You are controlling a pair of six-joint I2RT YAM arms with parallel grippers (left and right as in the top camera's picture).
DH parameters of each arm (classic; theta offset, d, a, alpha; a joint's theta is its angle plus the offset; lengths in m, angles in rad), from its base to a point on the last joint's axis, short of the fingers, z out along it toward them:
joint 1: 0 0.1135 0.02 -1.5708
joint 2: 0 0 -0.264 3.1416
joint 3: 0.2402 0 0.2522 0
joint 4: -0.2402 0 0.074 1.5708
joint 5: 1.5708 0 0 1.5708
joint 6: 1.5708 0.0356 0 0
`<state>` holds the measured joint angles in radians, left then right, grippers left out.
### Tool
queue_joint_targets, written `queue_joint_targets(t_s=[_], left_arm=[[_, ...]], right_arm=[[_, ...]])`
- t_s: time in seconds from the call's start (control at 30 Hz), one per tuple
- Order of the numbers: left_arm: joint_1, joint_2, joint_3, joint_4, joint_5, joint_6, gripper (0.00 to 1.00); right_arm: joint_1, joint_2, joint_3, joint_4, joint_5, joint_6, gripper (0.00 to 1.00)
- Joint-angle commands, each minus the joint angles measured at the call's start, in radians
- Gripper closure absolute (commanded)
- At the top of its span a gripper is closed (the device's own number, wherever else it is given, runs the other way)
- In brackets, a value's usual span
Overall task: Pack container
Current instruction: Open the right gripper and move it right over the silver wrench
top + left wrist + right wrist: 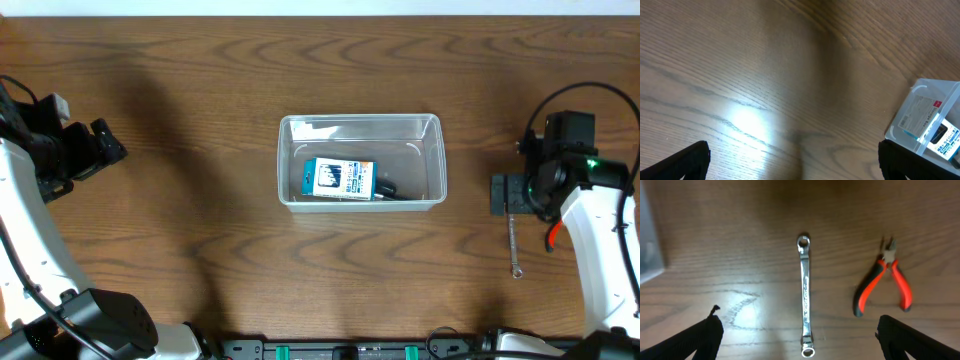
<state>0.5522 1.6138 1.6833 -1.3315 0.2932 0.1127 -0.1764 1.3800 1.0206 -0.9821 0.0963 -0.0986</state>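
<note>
One box (339,179) sits in the container (360,118); wrench (804,295) and pliers (889,262) lie outside; left hand (792,157) and right hand (800,330) gape empty.

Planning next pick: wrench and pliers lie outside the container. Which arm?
Right. The right end effector, open, hovers over the wrench, pliers beside it; the left end effector sits beyond the container.

No lettering can be read. The blue and white box (341,179), lying in the container (360,130) at the middle of the counter (200,120), carries printed labels, and the container's own label a small red mark, all too small and blurred to make out.
</note>
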Motion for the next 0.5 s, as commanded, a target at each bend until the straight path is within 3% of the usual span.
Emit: queue_joint_targets(t_s=[0.0,0.2,0.47], left_arm=[[0.004,0.001,0.002,-0.002,0.01,0.014,0.02],[0.004,0.001,0.002,-0.002,0.01,0.014,0.02],[0.004,0.001,0.002,-0.002,0.01,0.014,0.02]], right_arm=[[-0.019,0.013,-0.03,0.044,-0.033,0.024,0.01],[-0.032,0.04,-0.074,0.146,-0.018,-0.004,0.01],[-0.034,0.13,-0.084,0.119,-0.019,0.002,0.01]])
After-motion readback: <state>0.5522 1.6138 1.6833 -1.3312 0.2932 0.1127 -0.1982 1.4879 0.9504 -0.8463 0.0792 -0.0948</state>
